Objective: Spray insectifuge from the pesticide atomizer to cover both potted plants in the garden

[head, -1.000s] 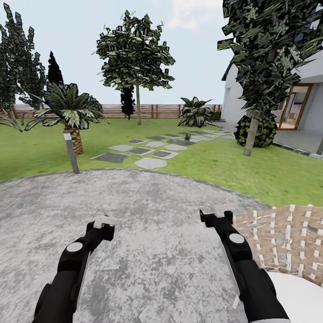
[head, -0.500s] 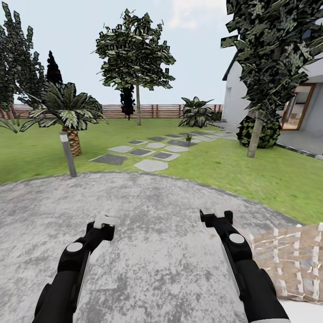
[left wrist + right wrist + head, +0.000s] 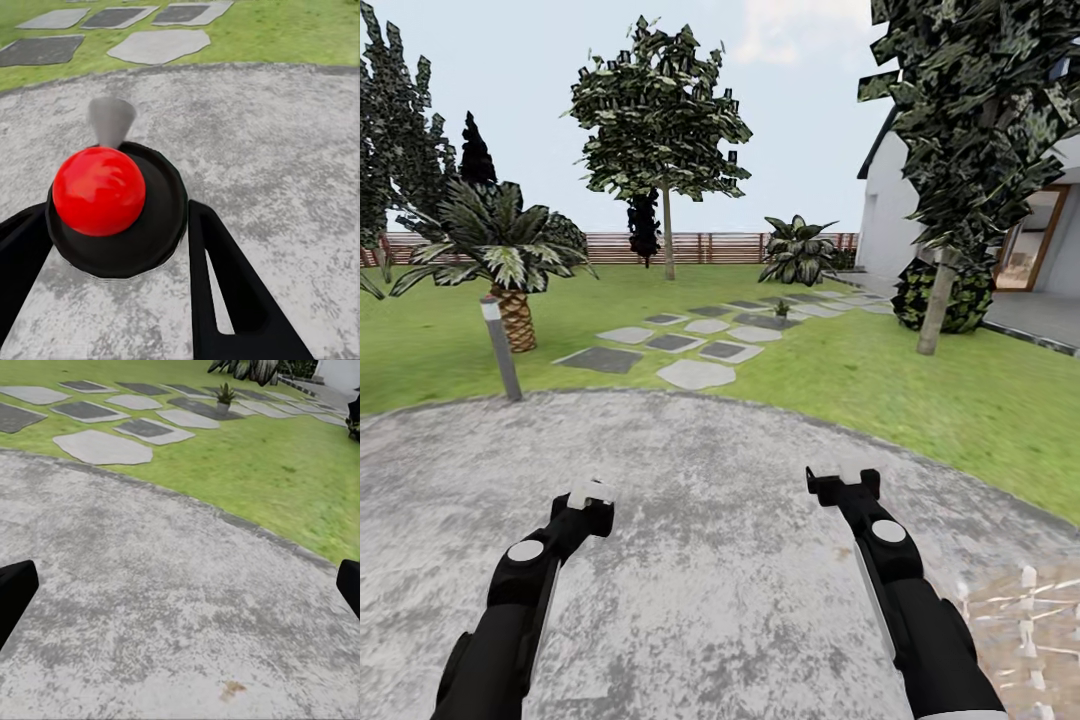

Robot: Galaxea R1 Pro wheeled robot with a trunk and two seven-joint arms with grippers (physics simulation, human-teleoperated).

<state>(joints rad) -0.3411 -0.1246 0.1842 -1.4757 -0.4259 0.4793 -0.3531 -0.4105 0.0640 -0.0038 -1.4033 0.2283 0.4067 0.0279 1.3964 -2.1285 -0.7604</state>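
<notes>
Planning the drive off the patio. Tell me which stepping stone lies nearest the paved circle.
The pale, irregular stepping stone at the front of the path, almost touching the patio edge. The others, light and dark grey, lie farther back across the lawn.

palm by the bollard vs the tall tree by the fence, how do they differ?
The palm is low, with a short, thick, scaly trunk and drooping striped fronds. The tall tree rises high on a thin, smooth trunk, with a rounded crown of small dark leaves. The palm stands nearer, just behind the bollard lamp; the tall tree stands far back near the fence. Both grow from the lawn.
</notes>
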